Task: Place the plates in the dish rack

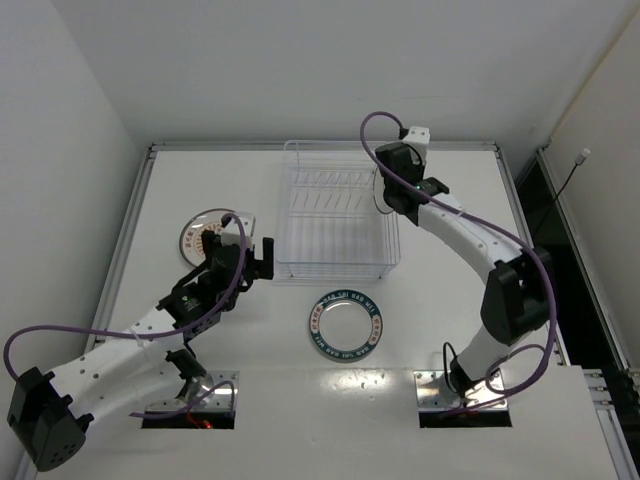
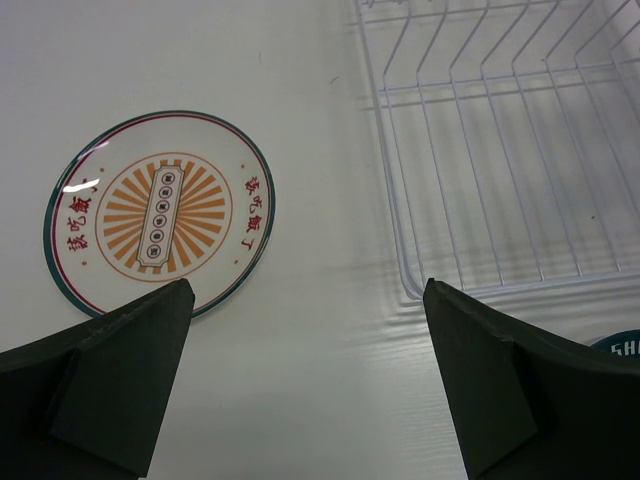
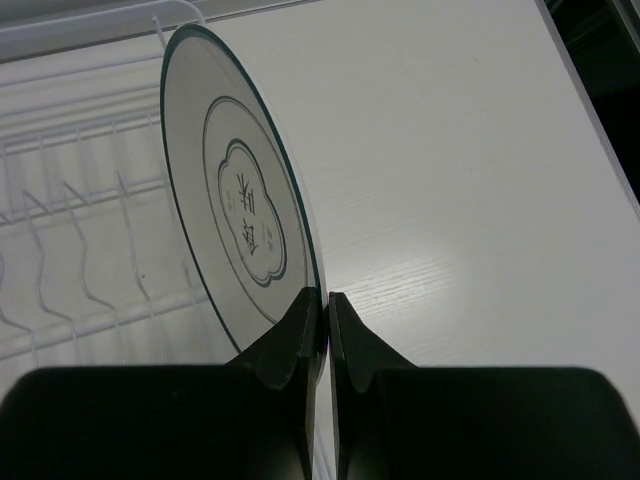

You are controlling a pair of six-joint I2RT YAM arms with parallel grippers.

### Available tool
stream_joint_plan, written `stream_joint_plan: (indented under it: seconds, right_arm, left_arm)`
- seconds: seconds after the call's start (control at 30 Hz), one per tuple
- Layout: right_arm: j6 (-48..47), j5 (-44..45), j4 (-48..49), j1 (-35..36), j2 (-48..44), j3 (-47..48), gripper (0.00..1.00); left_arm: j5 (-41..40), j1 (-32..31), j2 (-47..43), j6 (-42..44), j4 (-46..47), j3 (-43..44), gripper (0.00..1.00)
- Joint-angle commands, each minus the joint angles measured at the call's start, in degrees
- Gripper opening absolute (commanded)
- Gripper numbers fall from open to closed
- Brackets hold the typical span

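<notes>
The dish rack (image 1: 335, 215) stands at the table's middle back. My right gripper (image 1: 386, 195) is shut on the rim of the greyish plate with the dark rim (image 3: 235, 200). It holds the plate on edge over the rack's right side, above the wire tines (image 3: 80, 230). The sunburst plate (image 1: 203, 230) lies flat left of the rack, partly under my left arm. My left gripper (image 1: 240, 253) is open and empty above the table between that plate (image 2: 160, 212) and the rack's near left corner (image 2: 420, 285). The teal-lettered plate (image 1: 346, 323) lies flat in front of the rack.
The table's raised frame (image 1: 135, 215) runs along the left, back and right edges. White walls close in the left and back. An edge of the teal-lettered plate (image 2: 622, 345) shows behind my left gripper's right finger.
</notes>
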Motion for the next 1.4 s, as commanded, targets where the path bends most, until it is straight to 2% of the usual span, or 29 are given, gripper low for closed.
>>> stream_joint_plan:
  seconds: [0.0,0.27,0.33,0.4,0.43,0.47,0.5,0.53,0.63,0.67,0.73,0.77,0.8,0.83,0.87,0.9,0.97,1.0,1.03,1.1,1.23,1.37]
  right_arm:
    - [-2.9,5.9,3.3,1.1,1.9,4.3,0.00]
    - [-8.1,6.0,-1.6,3.0,13.1,15.5,0.00]
    - [-8.9,3.2,-3.7,3.0,15.1,19.7,0.08]
    - [-8.3,2.7,-8.6,3.0,16.7,23.1,0.22]
    - [-8.3,2.2,-8.6,3.0,16.7,23.2,0.29]
    - [-8.3,1.6,-8.6,3.0,15.4,22.2,0.31]
    - [-8.3,0.9,-8.6,3.0,12.3,19.8,0.33]
    - [-7.8,0.0,-8.6,3.0,10.6,18.4,0.41]
    - [-5.6,-2.9,-10.2,3.0,4.2,12.1,0.48]
    - [-3.9,-2.9,-12.2,3.0,-0.7,10.8,0.49]
    - [0.8,-9.7,-16.3,3.5,-7.9,4.1,0.53]
    - [2.2,-14.1,-16.3,3.5,-17.4,0.3,0.53]
    - [3.8,-22.9,-15.6,4.0,-22.6,-8.3,0.55]
    - [8.4,-27.0,-15.1,5.1,-27.8,-12.7,0.56]
    - [13.9,-33.4,-14.5,6.1,-38.0,-21.2,0.56]
    - [13.9,-36.0,-15.5,6.2,-43.2,-25.1,0.56]
    - [23.7,-41.5,-16.7,7.0,-53.9,-36.5,0.58]
    - [27.0,-43.2,-17.3,7.6,-64.9,-40.3,0.58]
    - [32.8,-46.6,-17.3,7.7,-70.2,-47.2,0.58]
    - [36.3,-48.7,-20.3,7.7,-81.6,-54.5,0.59]
    - [39.7,-49.9,-27.2,7.7,-88.7,-60.6,0.59]
    - [41.9,-51.0,-24.3,7.7,-88.3,-67.9,0.59]
  left_arm:
    - [-0.3,-0.6,-0.9,0.3,2.0,1.7,1.00]
    - [-0.3,-0.6,-0.9,0.3,2.0,1.7,1.00]
    - [-0.8,-0.6,-0.9,0.3,2.0,1.7,1.00]
    - [-0.8,-0.6,-0.9,0.3,2.0,1.7,1.00]
    - [-0.8,-0.6,-0.9,0.3,2.0,1.7,1.00]
    - [-0.8,-0.6,-0.9,0.3,2.0,1.7,1.00]
    - [-1.5,-0.6,-0.9,0.3,2.0,1.7,1.00]
    - [-1.5,-0.6,-0.9,0.3,2.0,1.7,1.00]
    - [-1.5,-0.6,-0.9,0.3,2.0,1.7,1.00]
    - [-1.5,-0.6,-1.4,0.3,2.0,1.7,1.00]
    - [-2.0,-0.6,-1.4,0.3,2.0,1.7,1.00]
    - [-2.6,-0.6,-1.9,0.3,2.0,1.7,1.00]
    - [-2.6,-0.6,-1.9,0.3,2.0,1.7,1.00]
    - [-3.1,-0.6,-1.9,0.3,1.5,1.7,1.00]
    - [-3.1,-0.6,-1.9,0.3,1.5,1.7,1.00]
    - [-3.1,-0.6,-2.5,0.3,1.5,1.7,1.00]
    - [-3.1,-0.6,-2.5,0.3,1.5,1.7,1.00]
    - [-3.6,-0.6,-2.5,0.3,1.5,1.7,1.00]
    - [-3.6,-0.6,-2.5,0.3,0.9,1.7,1.00]
    - [-4.2,-0.6,-2.5,0.3,0.9,1.7,1.00]
    - [-4.8,-0.6,-3.0,0.3,0.9,1.7,1.00]
    - [-4.8,-0.6,-3.0,0.3,0.4,1.7,1.00]
